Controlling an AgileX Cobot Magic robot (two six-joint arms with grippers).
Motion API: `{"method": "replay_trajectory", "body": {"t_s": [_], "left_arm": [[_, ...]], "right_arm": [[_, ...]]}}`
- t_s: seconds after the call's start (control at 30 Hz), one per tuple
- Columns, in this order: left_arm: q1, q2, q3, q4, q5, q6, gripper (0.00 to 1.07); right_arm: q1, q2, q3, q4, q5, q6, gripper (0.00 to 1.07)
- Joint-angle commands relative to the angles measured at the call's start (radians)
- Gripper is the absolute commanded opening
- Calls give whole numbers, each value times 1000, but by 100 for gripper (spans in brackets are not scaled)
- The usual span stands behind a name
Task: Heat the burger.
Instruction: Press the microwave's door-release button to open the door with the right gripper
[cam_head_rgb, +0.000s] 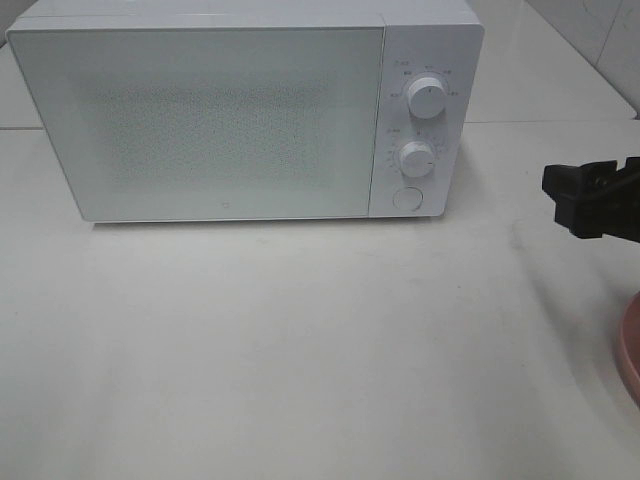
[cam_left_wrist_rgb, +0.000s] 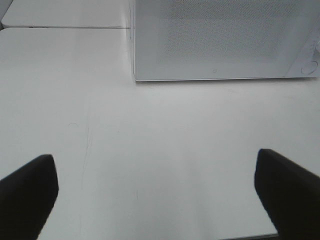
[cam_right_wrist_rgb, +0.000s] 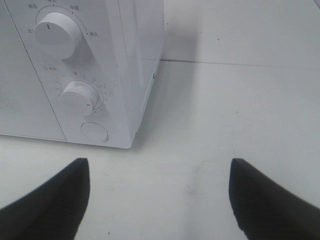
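Right now my left gripper (cam_left_wrist_rgb: 155, 157) stands wide open, its two black fingers (cam_left_wrist_rgb: 27, 195) well apart and holding nothing; only the smooth white table (cam_left_wrist_rgb: 150, 130) shows between them. Ahead of it sits the large white box-shaped microwave (cam_head_rgb: 220, 120), and my left wrist view takes in the lower left corner of its front. The frosted, speckled door (cam_head_rgb: 200, 125) lies shut, flush with the front.

My right gripper (cam_right_wrist_rgb: 159, 162) is also open and empty, its dark fingers (cam_right_wrist_rgb: 50, 205) spread over the table. It faces the right front corner of the microwave, where the control panel is. On that panel a round white upper knob (cam_head_rgb: 427, 97) sits above a round white lower knob (cam_head_rgb: 416, 158), with a flat round white button (cam_head_rgb: 407, 198) beneath them. In the high view this gripper shows as a black block at the right edge. It is well apart from the microwave and about level with the lower knob and the button.

Nearer the camera than that gripper, a sliver of a flat pinkish-red round plate (cam_head_rgb: 630, 345) pokes in from the right edge of the high view. It rests on the table, and most of it is cut off.

As for the burger, none of my three views shows it, so I cannot tell where it lies.
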Motion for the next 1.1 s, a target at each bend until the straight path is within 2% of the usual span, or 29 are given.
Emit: {"method": "replay_trajectory", "body": {"t_s": [0.03,0.17,0.2,0.23,0.27,0.33,0.43,0.5,0.53,0.6,0.67,0.7,0.9,1.1], "left_arm": [[5,-1,1,-4,5,0,100],[5,-1,1,-4,5,0,100],[5,-1,1,-4,5,0,100],[5,-1,1,-4,5,0,100],[5,-1,1,-4,5,0,100],[5,-1,1,-4,5,0,100],[5,-1,1,-4,5,0,100],[5,-1,1,-4,5,1,100],[5,-1,1,-4,5,1,100],[5,-1,1,-4,5,1,100],[5,-1,1,-4,5,1,100],[5,-1,1,-4,5,1,100],[5,-1,1,-4,5,1,100],[5,-1,1,-4,5,1,100]], "right_arm": [[0,72,29,3,-185,-64,75],[4,163,47,73,-315,-131,75],[18,186,51,115,-345,-150,75],[58,227,58,210,-391,-203,75],[58,227,58,210,-391,-203,75],[149,288,63,326,-458,-275,75],[180,309,63,360,-480,-284,75],[281,380,62,451,-579,-293,75],[281,380,62,451,-579,-293,75],[363,426,60,513,-655,-295,75],[390,438,60,534,-676,-296,75],[441,466,60,589,-714,-296,75],[548,509,32,712,-733,-296,75],[593,546,-14,761,-727,-302,75]]}}
